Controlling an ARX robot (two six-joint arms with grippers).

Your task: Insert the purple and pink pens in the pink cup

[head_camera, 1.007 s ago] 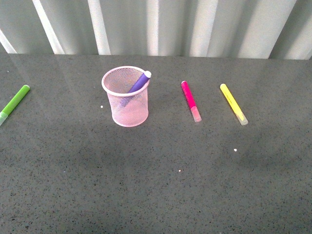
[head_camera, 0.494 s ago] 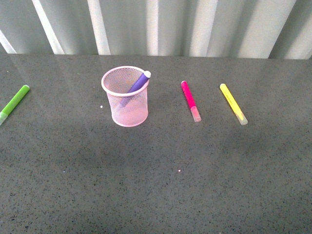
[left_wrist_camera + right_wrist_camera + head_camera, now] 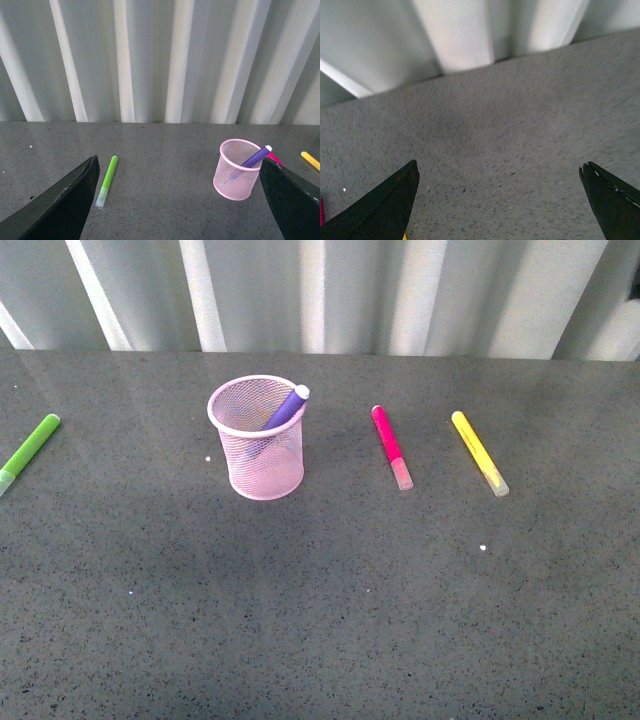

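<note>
Pens have not moved: purple pen (image 3: pixel 287 407) leans inside pink cup (image 3: pixel 275 475), pink pen (image 3: pixel 390 447) lies right of it, so it goes next. Both left gripper (image 3: pixel 177 165) and right gripper (image 3: pixel 497 167) are spread wide, empty.

Left gripper (image 3: pixel 178 162) matte black, wedge-shaped fingers (image 3: pixel 65 200) (pale scuffed edges), right gripper (image 3: pixel 498 166) alike.

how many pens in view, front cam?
4: green pen lying far left, purple pen leaning in the cup, pink pen lying right of the cup, yellow pen beyond it. None seem hidden.
</note>
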